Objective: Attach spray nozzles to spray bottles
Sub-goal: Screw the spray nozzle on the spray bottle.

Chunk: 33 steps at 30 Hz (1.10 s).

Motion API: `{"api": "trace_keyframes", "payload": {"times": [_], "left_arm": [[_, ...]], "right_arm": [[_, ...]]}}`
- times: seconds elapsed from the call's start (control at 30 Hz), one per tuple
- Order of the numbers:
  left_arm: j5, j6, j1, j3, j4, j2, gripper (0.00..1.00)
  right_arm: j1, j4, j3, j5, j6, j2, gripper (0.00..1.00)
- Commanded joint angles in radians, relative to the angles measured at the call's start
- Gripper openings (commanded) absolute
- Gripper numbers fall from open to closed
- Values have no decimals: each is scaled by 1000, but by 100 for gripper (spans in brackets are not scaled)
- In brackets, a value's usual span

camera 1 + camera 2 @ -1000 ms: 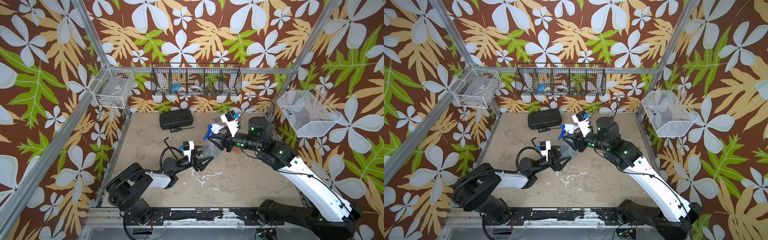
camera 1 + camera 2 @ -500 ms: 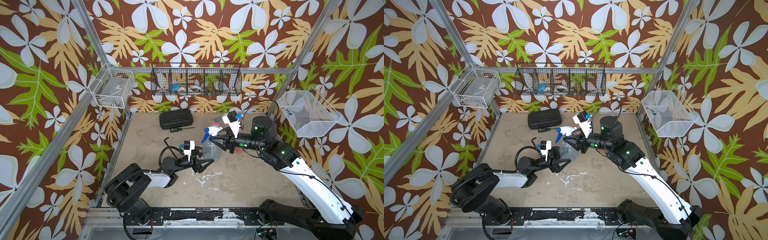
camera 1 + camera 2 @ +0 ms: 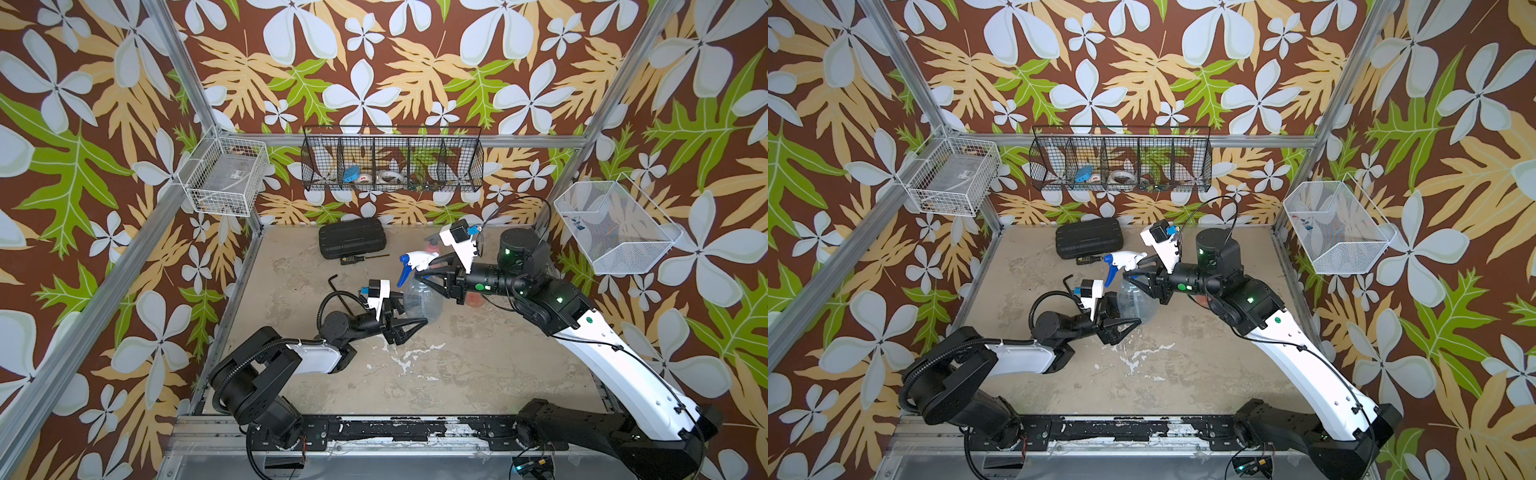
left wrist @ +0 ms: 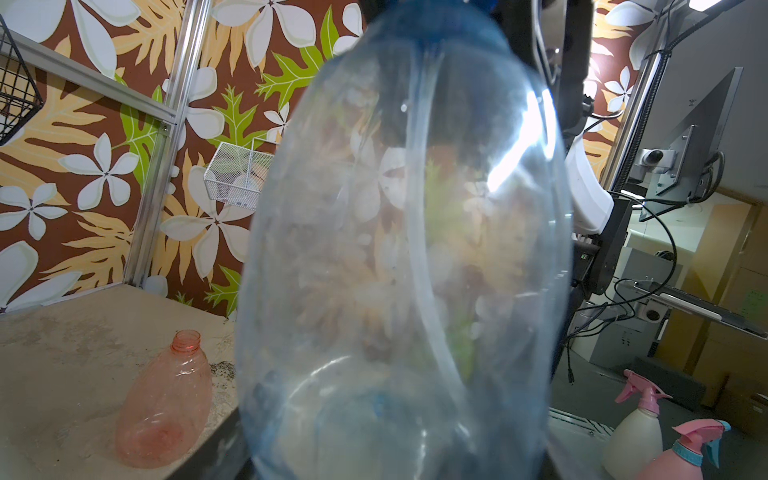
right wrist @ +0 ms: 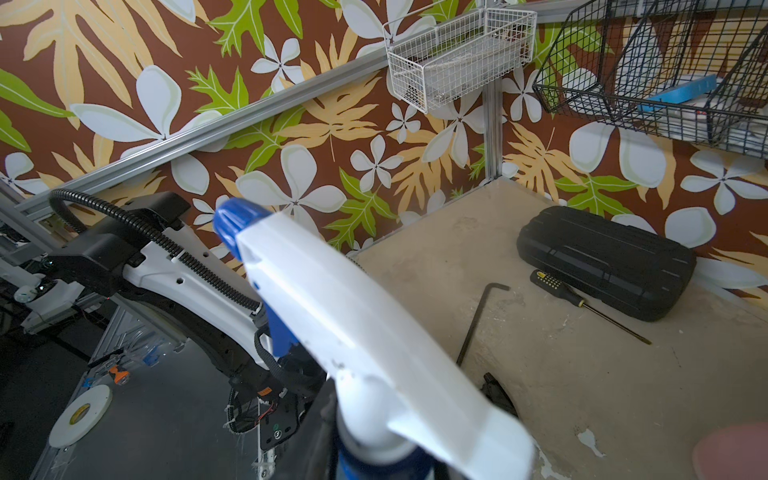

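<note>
Left gripper [image 3: 415, 309] clamped on the lower body of the clear bluish bottle [image 3: 424, 297] near mid-table [image 3: 457, 365]; in the left wrist view the bottle [image 4: 407, 249] filled most of the frame, a thin tube running down inside it. White and blue nozzle [image 3: 415, 261] sat on that bottle's neck, spout toward the left arm's side. Right gripper [image 3: 426, 271] reached in level, its fingers either side of the nozzle's blue collar (whether they pressed on it, could not tell); right wrist view showed the nozzle [image 5: 353, 324] close up. Orange bottle [image 4: 164, 399] on the table beyond, neck open, partly under the right arm in both top views. Black case [image 3: 352, 237] and screwdriver lay toward the back wall, well apart from the grippers; hex key lay mid-table on the left, partly behind the left gripper's hose in the top views.
</note>
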Motion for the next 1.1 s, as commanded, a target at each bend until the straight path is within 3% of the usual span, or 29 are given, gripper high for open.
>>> {"api": "trace_keyframes", "payload": {"times": [0.0,0.23,0.37,0.6,0.8,0.9,1.07], "left_arm": [[-61,29,9,-4,156,-22,41],[-319,270,8,-11,-117,-146,41],[-501,331,5,-26,-129,-175,41],[-679,450,-53,-35,-124,-171,41],[-740,484,-67,-74,-96,-158,44],[-753,501,-67,-99,-83,-156,51],[-732,523,-66,-134,-63,-140,73]], "right_arm": [[3,22,4,-71,6,-11,0],[4,16,-38,239,69,-4,0],[45,82,-89,443,204,3,0],[193,28,-50,870,367,71,0],[212,-10,-24,942,389,119,0],[214,12,-32,951,366,116,0],[212,28,-14,959,339,142,0]]}}
